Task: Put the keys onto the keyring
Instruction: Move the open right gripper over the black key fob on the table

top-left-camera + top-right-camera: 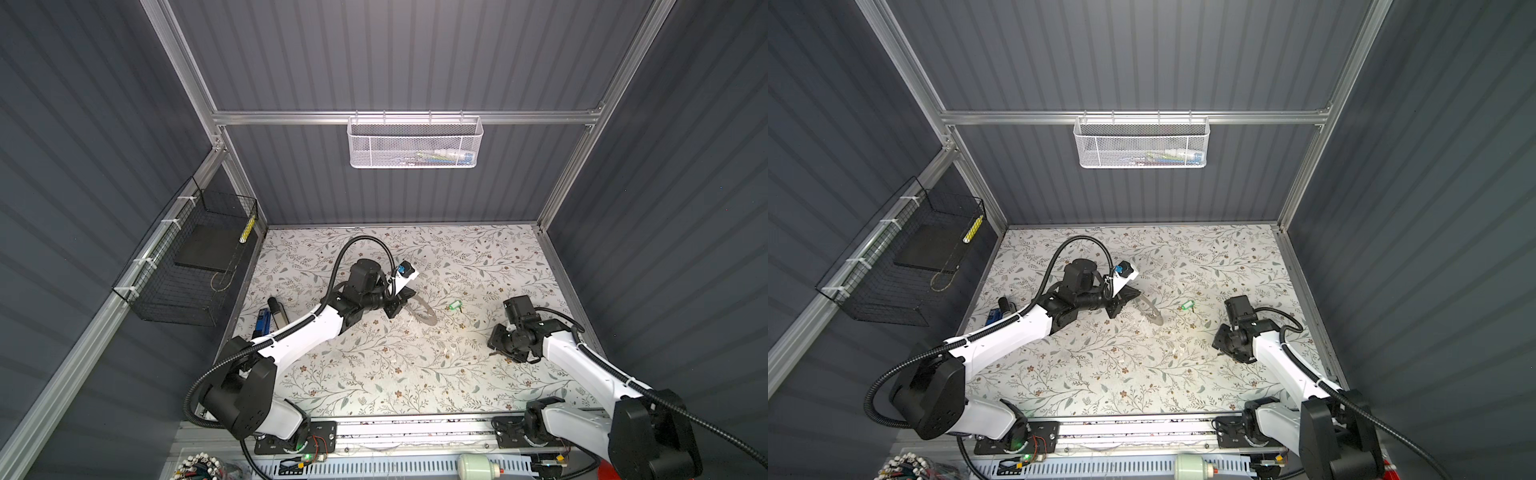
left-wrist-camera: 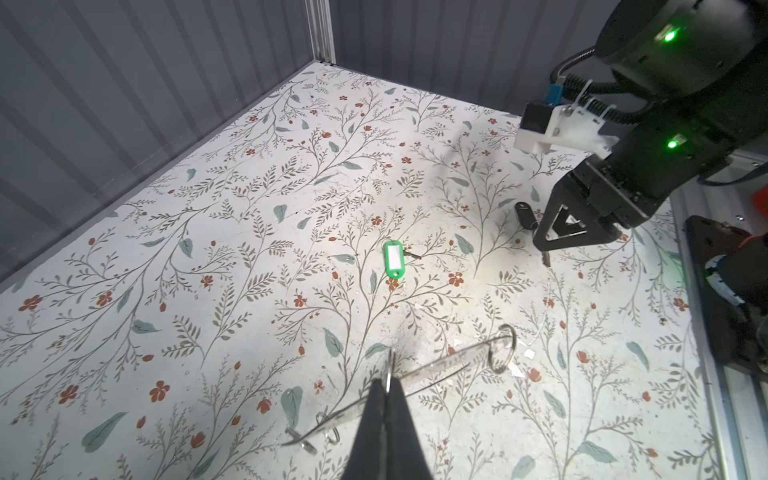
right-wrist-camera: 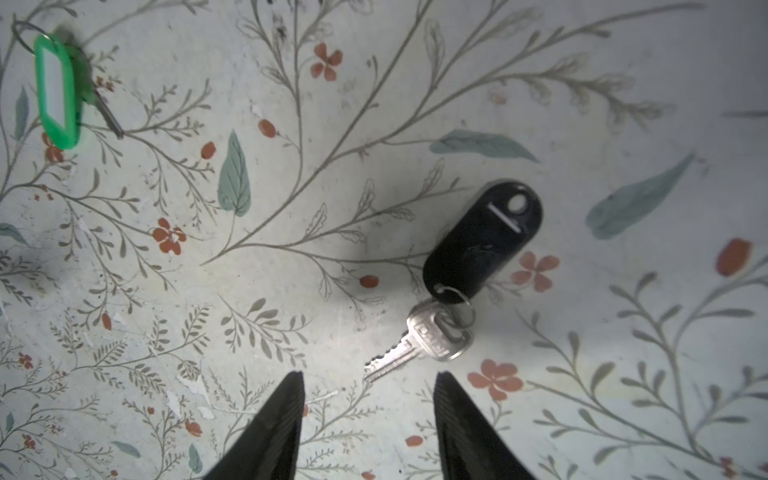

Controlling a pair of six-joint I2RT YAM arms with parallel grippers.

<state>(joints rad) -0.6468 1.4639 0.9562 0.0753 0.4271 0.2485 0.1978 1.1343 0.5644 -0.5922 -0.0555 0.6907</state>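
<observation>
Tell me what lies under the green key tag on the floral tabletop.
A thin dark metal shaft sticks out from beneath the translucent green plastic key tag, with a thin wire ring at the tag's end. The tag covers the shaft's head.

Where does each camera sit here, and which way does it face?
Both top views: high over the front edge, looking down at the table; left arm and right arm show.
Left wrist: on the left arm, looking past the shut left gripper, which pinches the keyring, toward the green tag and right gripper.
Right wrist: on the right arm, looking down past the open right gripper at the key.
Shared: both wrist views show the green tag and key.
</observation>
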